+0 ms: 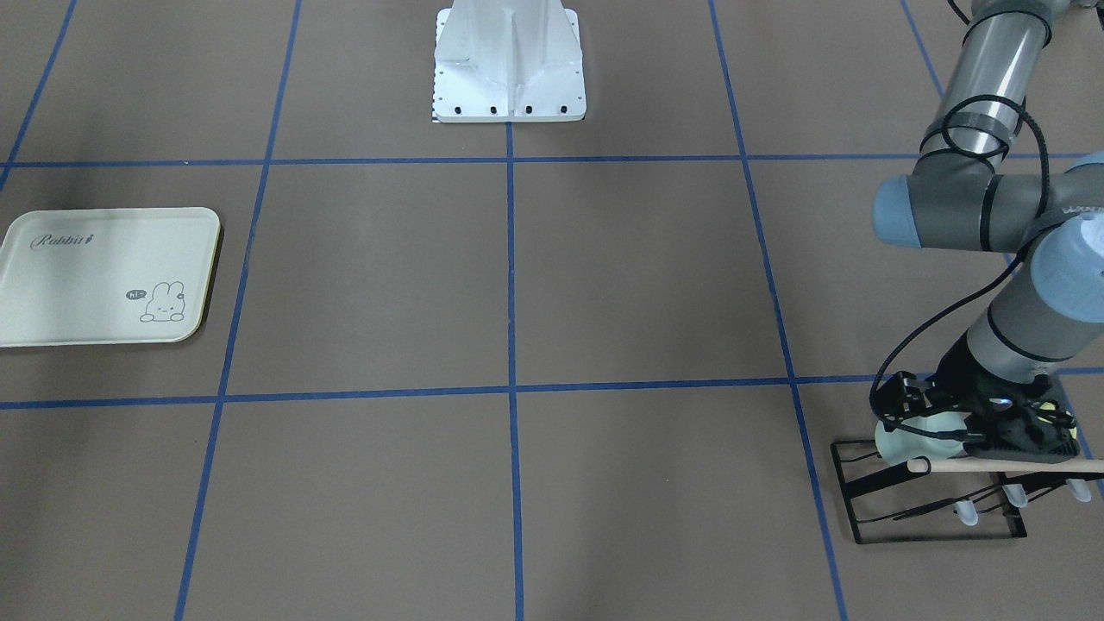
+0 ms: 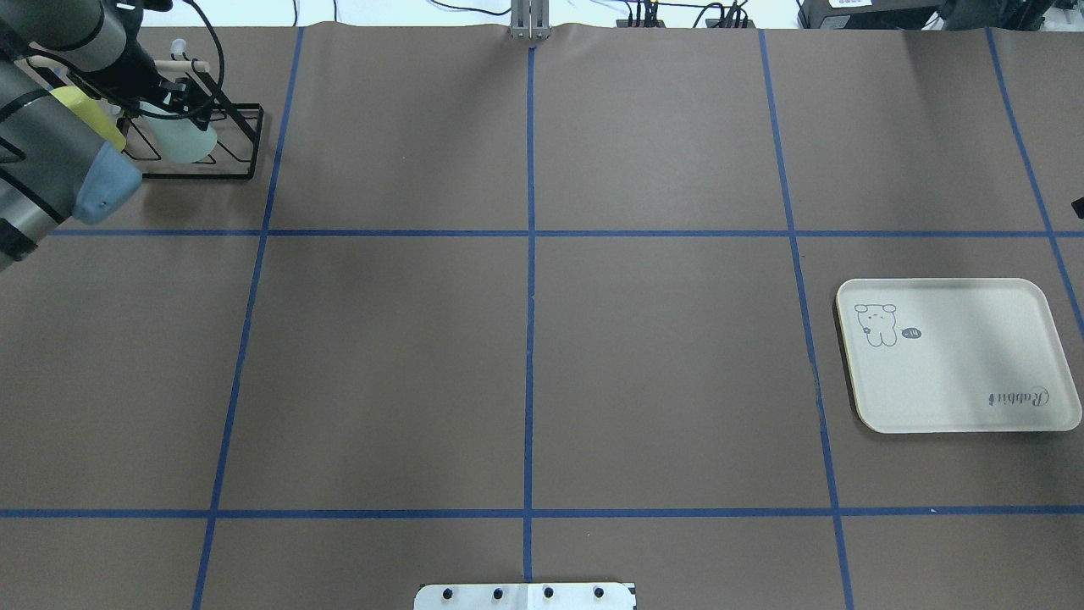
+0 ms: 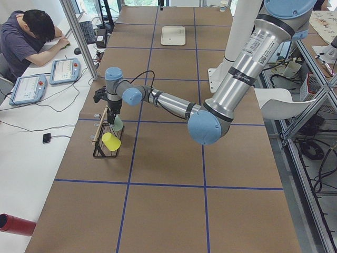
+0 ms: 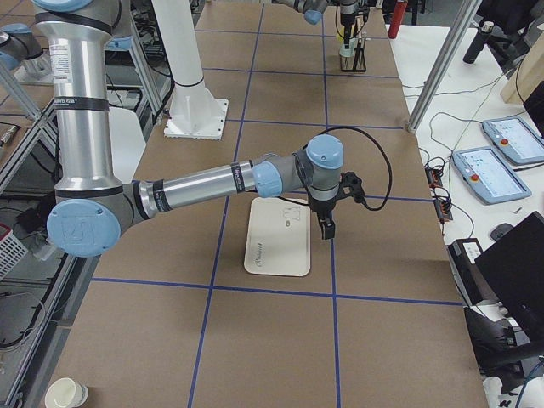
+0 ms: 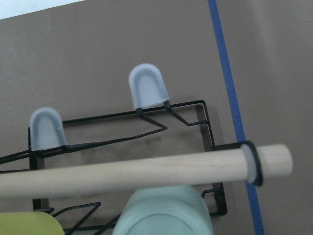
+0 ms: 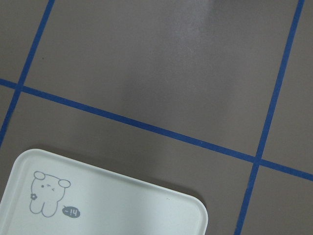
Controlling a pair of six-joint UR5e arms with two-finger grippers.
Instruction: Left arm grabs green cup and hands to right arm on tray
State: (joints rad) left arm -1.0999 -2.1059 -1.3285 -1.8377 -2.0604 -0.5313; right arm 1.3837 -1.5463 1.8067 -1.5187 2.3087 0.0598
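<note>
One pale green cup [image 1: 912, 438] sits tipped on a black wire rack [image 1: 854, 496] in the table corner on the left arm's side, tucked close beneath the rack's wooden rod [image 1: 1009, 465]. The left gripper [image 1: 925, 421] is right down on it, with black fingers on either side of the cup's body. They have not clenched yet and only bracket it. The left wrist camera offers just the cup's end, the rod, the rack's capped prongs [image 5: 148, 87] and part of a second cup. A brighter yellow-green cup [image 3: 111, 141] hangs on the same rack, just beside the green one.

Well apart, across the whole table, lies the tray [image 1: 78, 297]. The right gripper [image 4: 327, 228] hovers by its edge, pointing down. Open or closed cannot be told from that side view.

Now the dangers, as a judgement. The cup is smooth and tapered, so a shallow or off-centre pinch could let it squirt free. Pulled off at the wrong angle, it may catch its prong or the rod and drag the light rack along. A wide swing could knock the neighbouring cup. Then comes a long carry, and a mistimed release at the hand-over would drop it.
</note>
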